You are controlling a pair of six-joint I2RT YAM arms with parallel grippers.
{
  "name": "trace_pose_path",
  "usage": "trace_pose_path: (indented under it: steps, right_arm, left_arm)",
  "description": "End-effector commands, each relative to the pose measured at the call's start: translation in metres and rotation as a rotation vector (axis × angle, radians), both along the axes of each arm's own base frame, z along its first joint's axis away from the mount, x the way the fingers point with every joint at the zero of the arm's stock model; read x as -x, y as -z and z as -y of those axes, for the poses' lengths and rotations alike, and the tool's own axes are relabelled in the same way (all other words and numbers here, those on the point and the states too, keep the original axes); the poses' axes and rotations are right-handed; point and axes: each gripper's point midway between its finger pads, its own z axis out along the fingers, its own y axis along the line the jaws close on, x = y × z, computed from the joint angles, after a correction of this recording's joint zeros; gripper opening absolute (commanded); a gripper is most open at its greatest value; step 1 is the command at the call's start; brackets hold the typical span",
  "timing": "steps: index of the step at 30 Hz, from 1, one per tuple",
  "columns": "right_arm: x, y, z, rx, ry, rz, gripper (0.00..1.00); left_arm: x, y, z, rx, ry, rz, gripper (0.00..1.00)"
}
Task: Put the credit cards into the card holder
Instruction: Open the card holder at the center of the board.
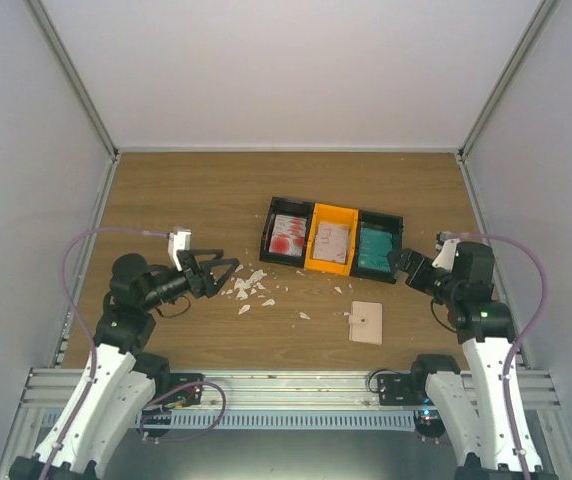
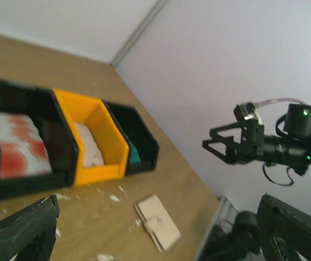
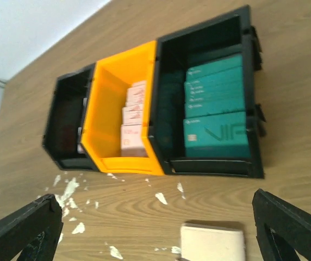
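Lettering (image 3: pixel 221 132) on teal cards (image 3: pixel 212 92) shows only in right wrist view.

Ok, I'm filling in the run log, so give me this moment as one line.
left gripper: open, empty | right gripper: open, empty | credit cards: all in bins | card holder: closed, outside bins

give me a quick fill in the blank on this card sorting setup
The middle bin is coloured ____.
The teal cards lie in the black bin nearest the ____ arm.
The card holder is ____, not open.
The left gripper and right gripper each hold ____.
Missing: orange; right; closed; nothing.
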Motion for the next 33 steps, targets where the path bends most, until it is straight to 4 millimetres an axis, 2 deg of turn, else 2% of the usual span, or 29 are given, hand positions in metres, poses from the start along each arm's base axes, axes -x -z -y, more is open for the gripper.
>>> trace_pose_path:
  steps: [1,5,9,14,21,24,26,29,33]
  right_arm:
    - [0.01,0.025,0.015,0.059,0.1,-0.079,0.95]
    - [0.012,0.032,0.011,0.098,0.127,-0.114,0.92]
    - [0.013,0.057,-0.003,0.148,0.119,-0.216,0.87]
    - [0.016,0.099,-0.037,0.248,0.093,-0.343,0.9]
    - [0.035,0.161,-0.038,0.302,0.08,-0.493,0.89]
    - [0.046,0.181,-0.04,0.285,0.059,-0.534,0.84]
    - [0.053,0.192,-0.048,0.247,0.02,-0.562,0.78]
    - [0.056,0.201,-0.065,0.178,-0.055,-0.582,0.7]
    - [0.056,0.201,-0.089,0.087,-0.147,-0.587,0.6]
  left_arm:
    - [0.011,0.006,0.02,0.049,0.102,-0.044,0.99]
    - [0.012,0.03,0.033,0.025,0.124,-0.129,0.99]
    - [0.016,0.044,0.048,0.015,0.159,-0.164,0.99]
    - [0.017,0.058,0.062,-0.013,0.175,-0.184,0.99]
    - [0.013,0.072,0.066,-0.062,0.166,-0.193,0.99]
    - [0.013,0.079,0.071,-0.07,0.194,-0.215,0.99]
    - [0.013,0.083,0.076,-0.077,0.21,-0.233,0.99]
    - [0.009,0.091,0.081,-0.094,0.212,-0.27,0.99]
    - [0.008,0.107,0.088,-0.119,0.217,-0.34,0.99]
